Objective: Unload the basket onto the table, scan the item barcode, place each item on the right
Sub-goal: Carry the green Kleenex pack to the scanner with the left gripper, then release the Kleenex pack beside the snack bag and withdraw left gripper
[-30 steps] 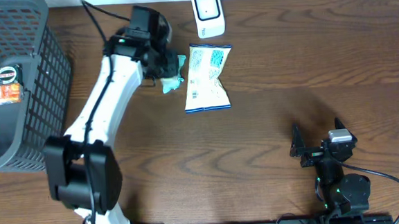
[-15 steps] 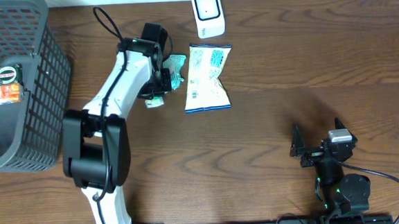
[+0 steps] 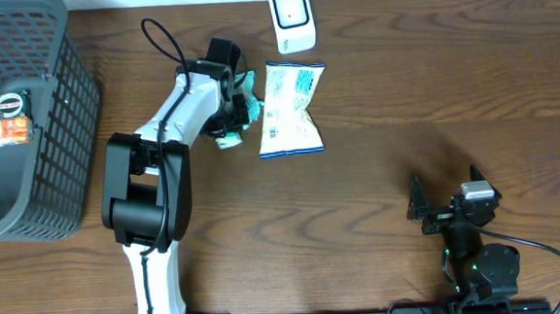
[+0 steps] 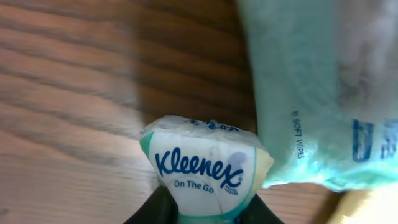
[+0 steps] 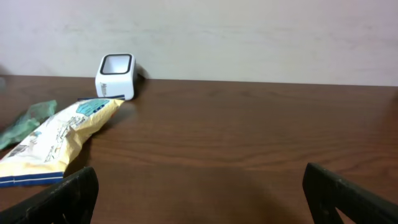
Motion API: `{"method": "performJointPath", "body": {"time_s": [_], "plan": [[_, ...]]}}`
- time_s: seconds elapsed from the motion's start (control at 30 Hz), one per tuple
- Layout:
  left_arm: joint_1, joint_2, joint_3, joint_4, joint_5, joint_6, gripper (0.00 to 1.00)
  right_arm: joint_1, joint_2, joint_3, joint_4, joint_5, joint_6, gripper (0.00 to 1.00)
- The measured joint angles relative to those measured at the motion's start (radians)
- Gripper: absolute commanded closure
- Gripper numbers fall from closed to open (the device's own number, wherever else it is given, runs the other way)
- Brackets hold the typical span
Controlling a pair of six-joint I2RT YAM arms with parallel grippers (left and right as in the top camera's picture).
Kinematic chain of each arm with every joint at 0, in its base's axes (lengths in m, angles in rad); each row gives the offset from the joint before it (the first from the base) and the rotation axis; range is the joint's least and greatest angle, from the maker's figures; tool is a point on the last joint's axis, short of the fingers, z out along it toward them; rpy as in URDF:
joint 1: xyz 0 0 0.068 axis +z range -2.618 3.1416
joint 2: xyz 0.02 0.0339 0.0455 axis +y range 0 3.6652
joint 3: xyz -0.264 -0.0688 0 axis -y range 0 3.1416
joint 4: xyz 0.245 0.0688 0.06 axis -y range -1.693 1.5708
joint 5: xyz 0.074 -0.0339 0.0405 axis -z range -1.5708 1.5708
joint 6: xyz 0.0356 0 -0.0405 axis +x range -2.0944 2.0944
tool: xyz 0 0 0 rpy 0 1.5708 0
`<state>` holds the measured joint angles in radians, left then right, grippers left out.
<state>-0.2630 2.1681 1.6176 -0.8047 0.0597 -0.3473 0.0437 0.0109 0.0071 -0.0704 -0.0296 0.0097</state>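
Left jaws seemingly pinch the Kleenex pack (image 4: 202, 171) beside the snack bag (image 3: 292, 108); right jaws gape wide.

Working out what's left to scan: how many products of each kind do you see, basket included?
Kleenex pack: 1
teal wipes pack: 1
snack bag: 1
orange-labelled item in basket: 1
Total: 4

The dark wooden table (image 3: 421, 80) carries a grey mesh basket (image 3: 72, 101) at its left edge and a white scanner (image 3: 291, 20) at its far edge. A snack bag (image 3: 292, 108) lies flat just in front of the scanner. A tissue pack (image 4: 202, 168) is beside the bag; contact with the table cannot be confirmed.
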Motion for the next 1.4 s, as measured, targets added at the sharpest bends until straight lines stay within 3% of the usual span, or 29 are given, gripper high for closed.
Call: {"method": "performJointPath", "body": {"time_s": [0.2, 0.27, 0.3, 0.57, 0.77, 0.9, 1.1, 1.4], "plan": [[0.0, 0.001, 0.007, -0.023, 0.032, 0.015, 0.27, 0.0, 0.0, 0.0, 0.0, 0.0, 0.0, 0.01], [0.006, -0.008, 0.02, -0.031, -0.002, 0.019, 0.09, 0.0, 0.0, 0.0, 0.0, 0.0, 0.0, 0.01], [0.011, -0.026, 0.024, -0.026, -0.031, 0.02, 0.07, 0.0, 0.0, 0.0, 0.0, 0.0, 0.0, 0.01], [0.125, -0.363, 0.057, 0.159, -0.209, 0.031, 0.07, 0.0, 0.0, 0.0, 0.0, 0.0, 0.0, 0.01], [0.343, -0.546, 0.08, 0.394, -0.251, 0.031, 0.07, 0.0, 0.0, 0.0, 0.0, 0.0, 0.0, 0.01], [0.504, -0.55, 0.082, 0.486, -0.264, 0.031, 0.07, 0.0, 0.0, 0.0, 0.0, 0.0, 0.0, 0.01], [0.716, -0.481, 0.082, 0.499, -0.275, 0.03, 0.07, 0.0, 0.0, 0.0, 0.0, 0.0, 0.0, 0.01], [0.816, -0.235, 0.082, 0.47, -0.276, 0.03, 0.07, 0.0, 0.0, 0.0, 0.0, 0.0, 0.0, 0.01]]}}
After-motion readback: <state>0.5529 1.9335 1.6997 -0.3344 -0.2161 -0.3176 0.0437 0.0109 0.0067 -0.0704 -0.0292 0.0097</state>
